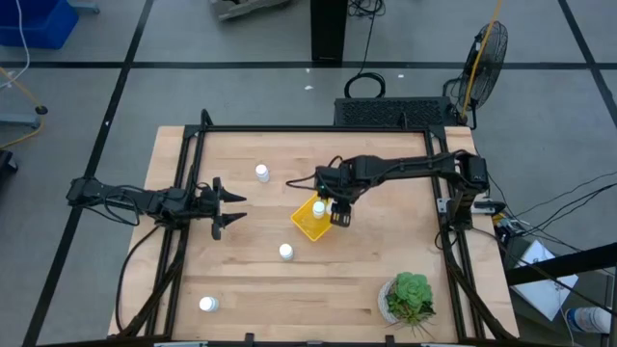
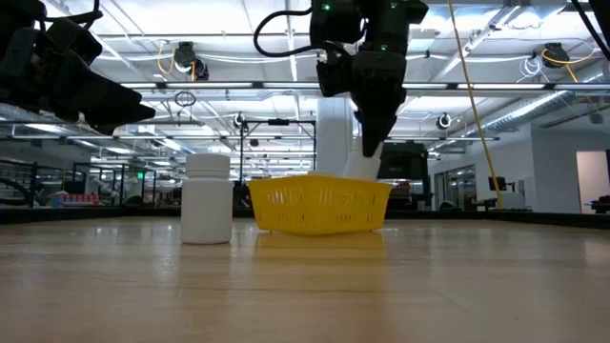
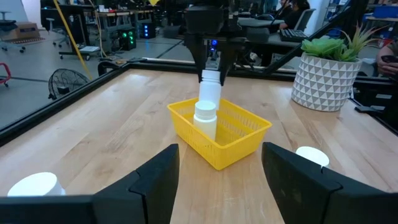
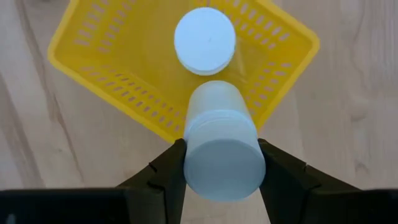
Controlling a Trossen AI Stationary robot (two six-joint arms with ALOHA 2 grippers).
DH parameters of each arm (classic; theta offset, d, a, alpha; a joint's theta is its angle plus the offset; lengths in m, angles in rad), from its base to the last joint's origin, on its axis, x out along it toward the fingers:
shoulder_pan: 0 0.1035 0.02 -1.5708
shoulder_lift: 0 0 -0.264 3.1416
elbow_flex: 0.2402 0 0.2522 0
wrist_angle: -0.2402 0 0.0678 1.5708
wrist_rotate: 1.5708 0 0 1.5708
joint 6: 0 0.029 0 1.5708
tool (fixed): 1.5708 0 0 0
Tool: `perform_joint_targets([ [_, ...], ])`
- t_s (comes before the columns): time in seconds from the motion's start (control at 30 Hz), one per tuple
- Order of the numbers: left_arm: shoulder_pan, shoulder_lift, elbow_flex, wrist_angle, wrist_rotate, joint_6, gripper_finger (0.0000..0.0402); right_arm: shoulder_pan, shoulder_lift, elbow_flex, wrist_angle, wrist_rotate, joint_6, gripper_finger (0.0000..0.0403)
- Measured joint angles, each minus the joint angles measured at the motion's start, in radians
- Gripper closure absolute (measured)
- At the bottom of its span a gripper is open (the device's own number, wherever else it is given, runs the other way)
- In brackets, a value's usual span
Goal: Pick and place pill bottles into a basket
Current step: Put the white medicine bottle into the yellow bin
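Observation:
The yellow basket sits mid-table. One white pill bottle stands upright inside it. My right gripper hangs over the basket, shut on a second bottle. It also shows in the low view. Three more bottles stand on the table: one far, one near the basket, one at the near left. My left gripper is open and empty, left of the basket, its fingers pointing at it. My right gripper pinches the bottle's upper, cap end between its two fingers, one on each side. The fingers come from above, pointing down. The bottle hangs below them, a little tilted, its lower end inside the basket beside the standing bottle. Whether it rests on the basket's floor is hidden.
A white pot with a green plant stands at the near right corner. A black frame rail runs along the table's far edge and sides. Bare wood lies between the basket and the near edge.

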Motion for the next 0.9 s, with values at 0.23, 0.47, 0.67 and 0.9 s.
perform_joint_targets([
  [0.23, 0.0, 0.0, 0.0, 0.0, 0.0, 0.0, 0.0167, 0.0, 0.007, 0.0, 0.024, 0.0, -0.011, 0.0251],
  [0.47, 0.0, 0.0, 0.0, 0.0, 0.0, 0.0, 0.0167, 0.001, 0.061, 0.0, 0.017, -0.001, -0.023, 0.0251],
  [0.67, 0.0, 0.0, 0.0, 0.0, 0.0, 0.0, 0.0167, 0.001, 0.106, 0.0, 0.01, -0.03, -0.034, 0.0251],
  [0.9, 0.0, 0.0, 0.0, 0.0, 0.0, -0.001, 0.0167, 0.001, 0.129, 0.005, 0.015, -0.06, -0.045, 0.0251],
])
